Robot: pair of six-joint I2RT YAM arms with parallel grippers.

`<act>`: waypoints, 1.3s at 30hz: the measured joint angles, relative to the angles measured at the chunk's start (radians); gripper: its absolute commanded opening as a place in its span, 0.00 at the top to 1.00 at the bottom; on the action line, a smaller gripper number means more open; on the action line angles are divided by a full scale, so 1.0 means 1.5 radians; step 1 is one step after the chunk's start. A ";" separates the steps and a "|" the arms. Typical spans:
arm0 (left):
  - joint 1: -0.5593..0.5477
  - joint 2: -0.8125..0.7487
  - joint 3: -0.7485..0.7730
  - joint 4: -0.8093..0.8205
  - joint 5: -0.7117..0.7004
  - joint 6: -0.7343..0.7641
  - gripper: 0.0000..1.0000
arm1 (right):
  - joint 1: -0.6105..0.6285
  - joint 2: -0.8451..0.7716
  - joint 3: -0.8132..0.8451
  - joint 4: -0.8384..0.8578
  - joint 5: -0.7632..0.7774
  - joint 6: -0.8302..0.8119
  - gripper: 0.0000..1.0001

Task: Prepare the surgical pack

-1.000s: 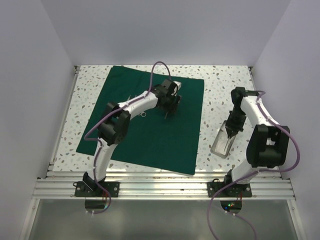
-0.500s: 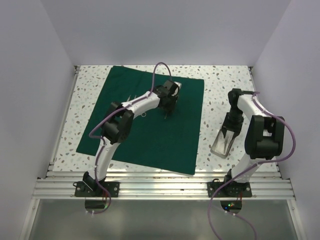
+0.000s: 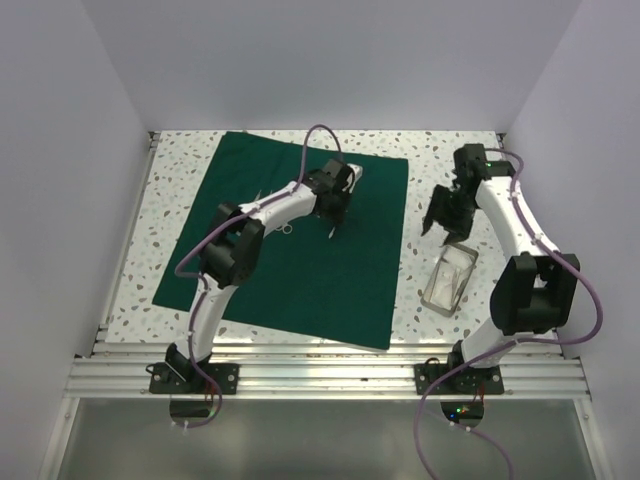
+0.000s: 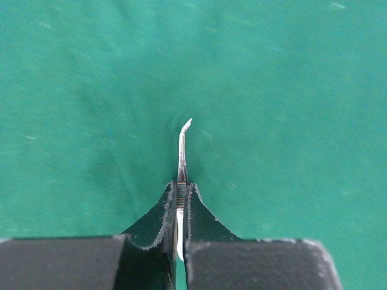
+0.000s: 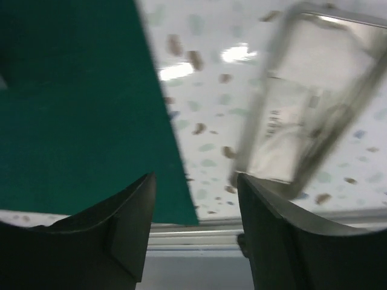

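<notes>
**Tweezers gripped over the drape, tray off to the right**

Nearest the arm bases, the large dark green cloth drape (image 3: 300,270) lies flat on the speckled white table (image 3: 430,160). Just beyond its right edge, on bare tabletop, sits the small shiny rectangular metal tray (image 3: 450,280). The tray's long axis runs roughly near to far, leaning a little to the right at the far end. The right wrist view shows something pale inside it, too blurred to name.

Farther back, over the middle of the drape, the left gripper (image 4: 182,187) has its jaws pinched tight on the slim steel tweezers (image 4: 181,151). They lie flat across the fingertips, with the curved tip pointing toward the arm bases. Whether the tip touches the cloth cannot be told.

At about the same depth, the right gripper (image 3: 445,215) hovers above the tray's far end, jaws spread and holding nothing.

If the tweezers are bound for the tray, it lies to the left gripper's right and slightly nearer, across the drape's edge. The right arm is much closer to the tray, so the two grippers would likely crowd each other there.
</notes>
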 measured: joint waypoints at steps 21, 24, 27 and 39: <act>0.026 -0.200 -0.181 0.181 0.416 -0.195 1.00 | 0.142 0.002 -0.042 0.325 -0.222 0.218 0.40; 0.026 -0.200 -0.185 0.192 0.433 -0.208 1.00 | 0.150 0.004 -0.042 0.331 -0.222 0.221 0.41; 0.026 -0.200 -0.190 0.208 0.445 -0.217 1.00 | 0.162 0.015 -0.042 0.333 -0.222 0.223 0.44; 0.025 -0.204 -0.214 0.230 0.467 -0.232 0.55 | 0.188 0.053 -0.039 0.330 -0.219 0.239 1.00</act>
